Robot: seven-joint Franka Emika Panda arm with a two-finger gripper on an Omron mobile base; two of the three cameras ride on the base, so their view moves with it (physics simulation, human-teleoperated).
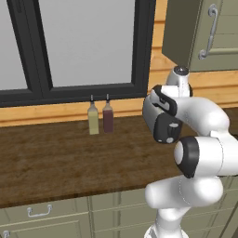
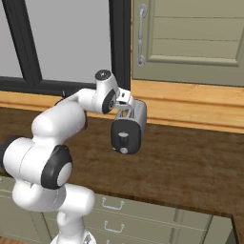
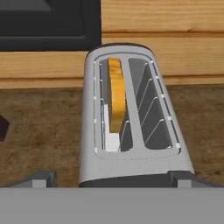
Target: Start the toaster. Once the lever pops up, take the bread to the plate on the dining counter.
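Note:
The silver-grey toaster (image 2: 136, 119) stands on the dark wood worktop by the wall, its black end panel turned toward the base. The lever (image 2: 123, 137) is a light grey tab on that panel, above a small grey button. From above, the toaster (image 3: 89, 144) shows two slots. The bread (image 3: 116, 94) stands on edge in the left slot, its tan crust upward. My gripper (image 3: 113, 179) hovers just above the panel end of the toaster, open, with one fingertip (image 3: 41, 178) on each side and nothing held. In the right base view, the gripper (image 2: 126, 108) sits directly over the toaster top.
Two bottles (image 1: 93, 118) (image 1: 108, 117) stand against the wall under the black-framed window (image 1: 83, 46). An olive wall cabinet (image 2: 190, 38) hangs above and right of the toaster. Drawers (image 2: 112, 205) run below the worktop (image 2: 190, 162).

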